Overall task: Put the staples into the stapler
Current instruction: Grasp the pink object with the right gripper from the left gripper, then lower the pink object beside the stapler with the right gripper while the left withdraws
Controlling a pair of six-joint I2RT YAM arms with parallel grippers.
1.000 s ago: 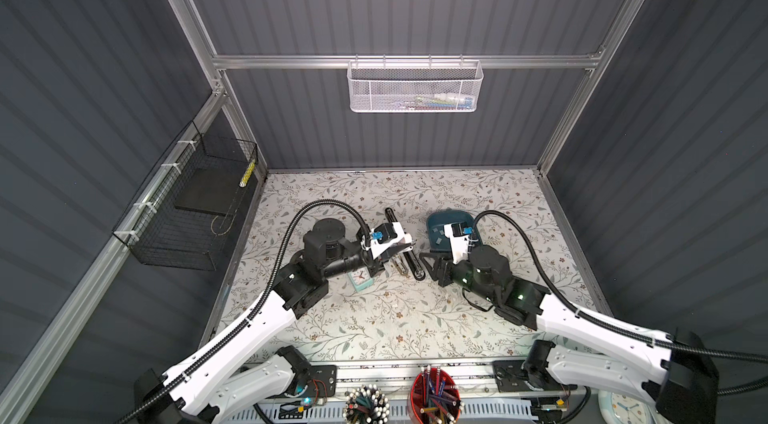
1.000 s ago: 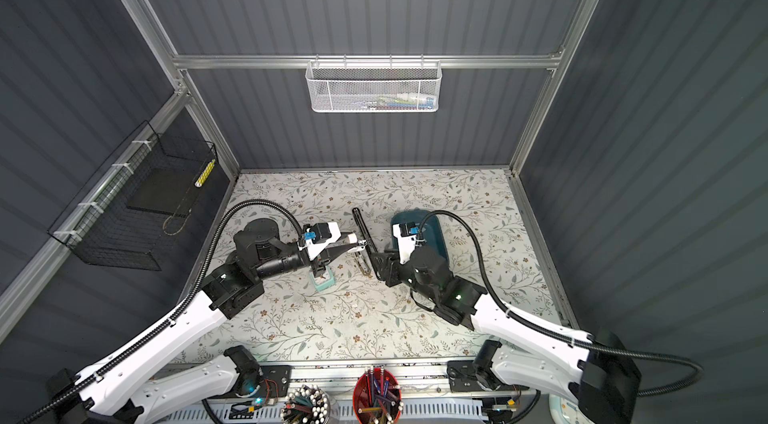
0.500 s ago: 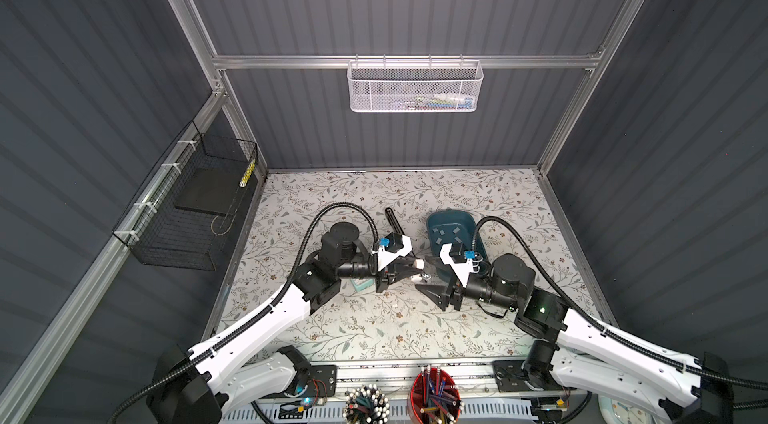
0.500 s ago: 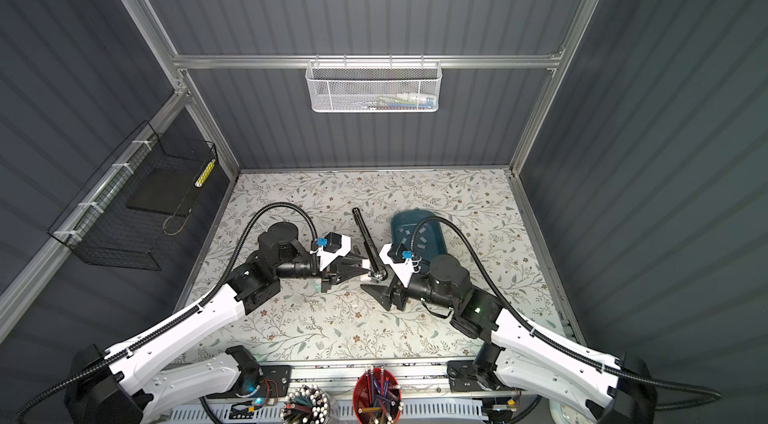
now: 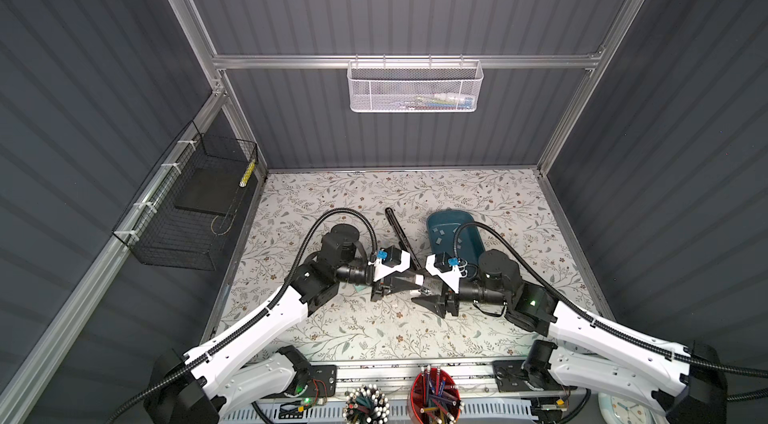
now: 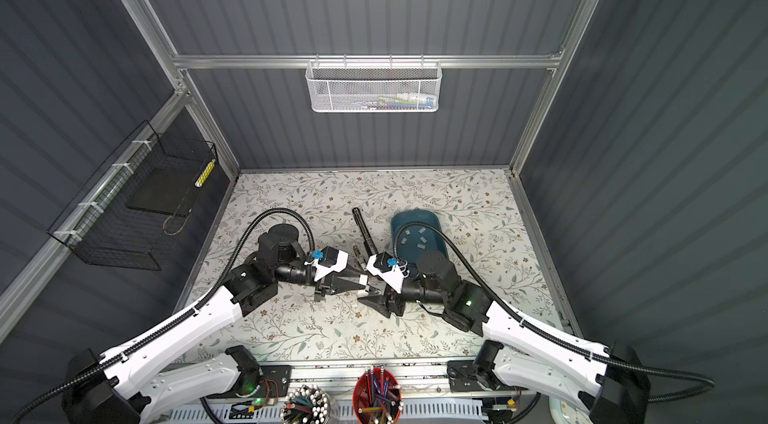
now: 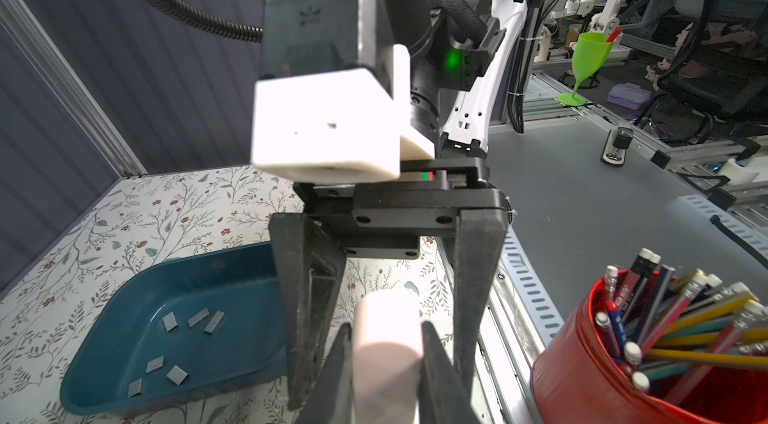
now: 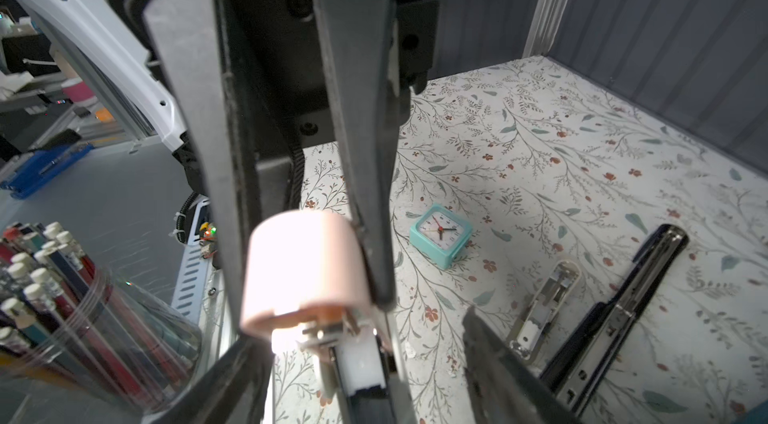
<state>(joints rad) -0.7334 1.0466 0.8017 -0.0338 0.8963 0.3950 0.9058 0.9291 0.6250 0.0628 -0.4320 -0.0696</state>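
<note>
My left gripper (image 7: pixel 386 328) is shut on a small pale pink stapler (image 8: pixel 305 266) and holds it above the mat. The stapler's metal channel with a white block (image 8: pixel 359 364) points at my right gripper (image 8: pixel 357 330). That gripper is open, its fingers (image 7: pixel 478 276) standing either side of the stapler's end without closing on it. In both top views the two grippers meet tip to tip at mid-table (image 5: pixel 419 284) (image 6: pixel 365 285). Several grey staples (image 7: pixel 195 318) lie in the dark teal tray (image 7: pixel 104 359) (image 5: pixel 469 243), apart from both grippers.
A long black stapler (image 8: pixel 615 318) (image 5: pixel 397 226) lies opened flat on the floral mat, a small open metal stapler (image 8: pixel 544 305) beside it. A teal clock (image 8: pixel 440 235) sits nearby. A red pencil cup (image 7: pixel 648 343) and a clear pencil cup (image 8: pixel 62 305) stand at the front edge.
My right gripper moved from mid-table toward the front edge and turned, still facing the left one, jaws now apart. The left gripper carried the pink stapler forward and toward the middle to meet it.
</note>
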